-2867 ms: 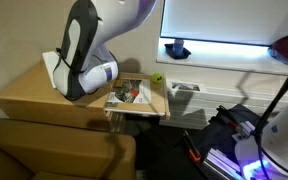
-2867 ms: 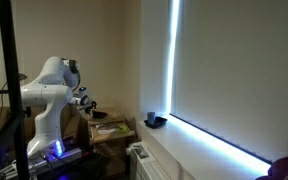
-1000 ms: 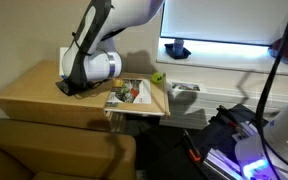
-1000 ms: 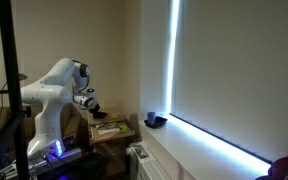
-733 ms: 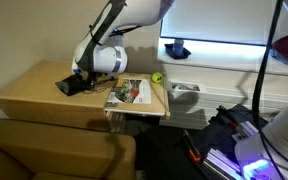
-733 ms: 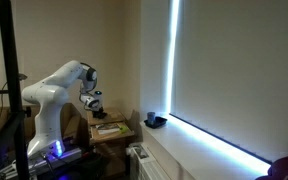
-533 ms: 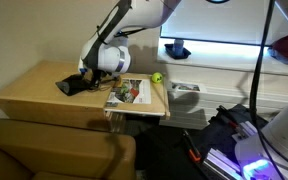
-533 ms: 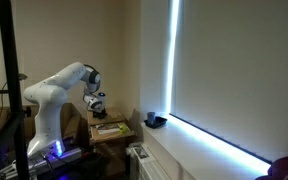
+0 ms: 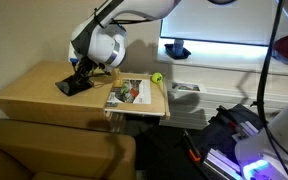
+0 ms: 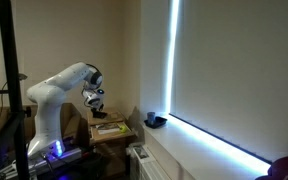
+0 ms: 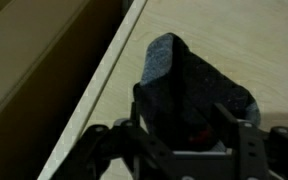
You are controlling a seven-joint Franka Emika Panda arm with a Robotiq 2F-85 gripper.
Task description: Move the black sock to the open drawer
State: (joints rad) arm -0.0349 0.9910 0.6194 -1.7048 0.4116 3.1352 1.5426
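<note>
The black sock [image 9: 72, 85] lies crumpled on the wooden cabinet top [image 9: 29, 95], left of the open drawer [image 9: 136, 96]. My gripper [image 9: 83, 70] hangs just above the sock's right end, pointing down at it. In the wrist view the sock [image 11: 179, 68] fills the space between the two spread fingers of my gripper [image 11: 187, 112], which is open and straddles it. In an exterior view my gripper [image 10: 92, 98] shows above the drawer corner [image 10: 112, 129]; the sock shows just under it.
The drawer holds several colourful items [image 9: 129, 92]. A green ball [image 9: 156, 77] sits in a corner of the drawer. A dark bowl [image 9: 176, 49] stands on the window sill. A brown sofa back [image 9: 54, 145] runs along the front. The cabinet top's edge [image 11: 94, 85] is left of the sock.
My arm's wrist has turned, tilting the gripper down onto the sock. The sock has stayed in the same spot on the cabinet top.
</note>
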